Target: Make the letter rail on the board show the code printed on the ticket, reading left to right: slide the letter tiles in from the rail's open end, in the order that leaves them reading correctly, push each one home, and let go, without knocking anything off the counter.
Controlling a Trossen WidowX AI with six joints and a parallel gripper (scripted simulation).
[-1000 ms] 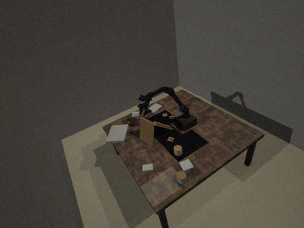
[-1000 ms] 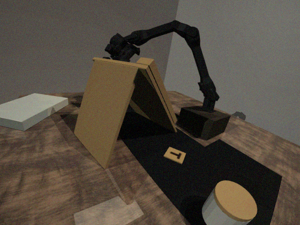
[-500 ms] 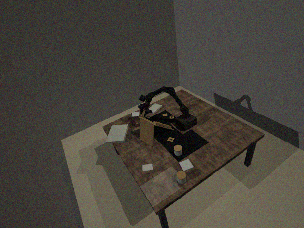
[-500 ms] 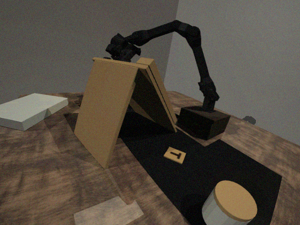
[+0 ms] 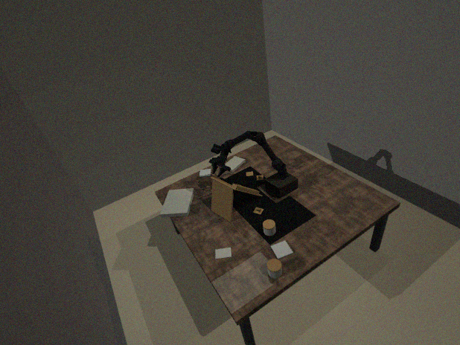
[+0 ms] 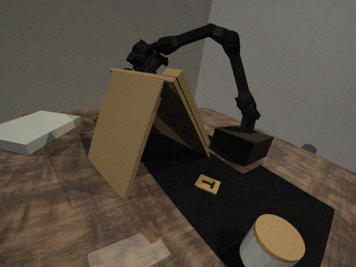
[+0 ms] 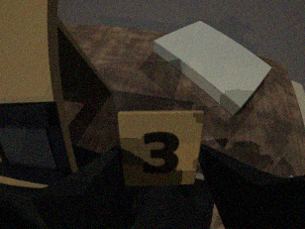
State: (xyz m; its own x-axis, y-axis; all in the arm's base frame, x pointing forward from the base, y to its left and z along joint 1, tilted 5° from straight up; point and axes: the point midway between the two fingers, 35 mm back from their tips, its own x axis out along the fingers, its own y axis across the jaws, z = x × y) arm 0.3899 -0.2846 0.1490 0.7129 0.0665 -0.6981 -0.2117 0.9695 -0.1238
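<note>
Over the wooden table (image 5: pixel 335 201), the tan tile (image 7: pixel 159 147) shows a black 3.

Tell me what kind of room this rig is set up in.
Probably a bare test corner, not a shop or home: one wooden table on a pale floor, plain grey walls meeting behind it, and only task props on top, such as the tan A-frame board, lidded jars and letter tiles.

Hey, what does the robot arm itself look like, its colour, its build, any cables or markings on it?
The arm is matte black throughout, built of slim rounded links with chunkier joint housings. It rises from a dark, boxy base. The gripper is a bulky black cluster at the wrist. No cables, labels or markings can be made out in this dim light.
</note>
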